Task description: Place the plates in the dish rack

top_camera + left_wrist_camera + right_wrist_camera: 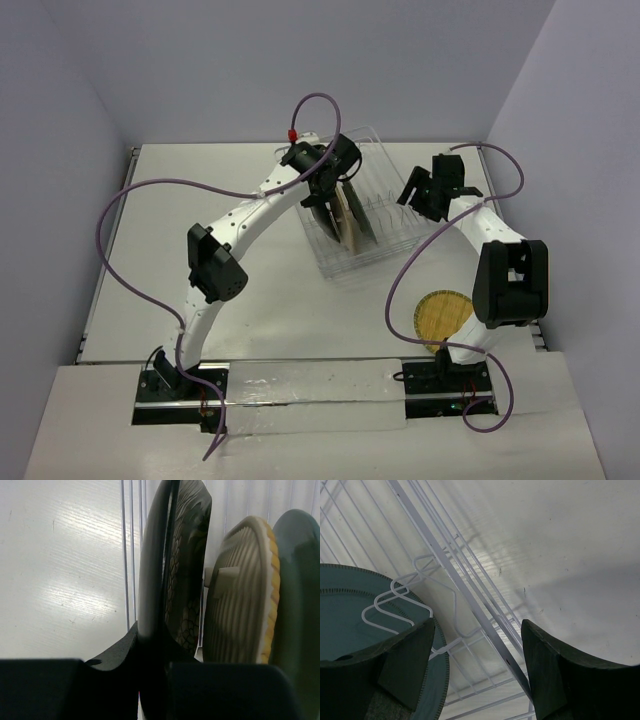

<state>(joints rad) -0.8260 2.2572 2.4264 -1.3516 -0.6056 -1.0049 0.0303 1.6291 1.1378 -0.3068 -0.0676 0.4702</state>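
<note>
Inside the dish rack (392,222), your left gripper (326,178) clamps the black patterned plate (186,580) beside the tan woven plate (240,595) and grey-blue plate (300,605); your right gripper (479,665) stands wide, empty.

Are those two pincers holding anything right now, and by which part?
The left pincer grips the black leaf-patterned plate by its rim, with the plate standing on edge in the dish rack. The right pincer is open and holds nothing.
</note>
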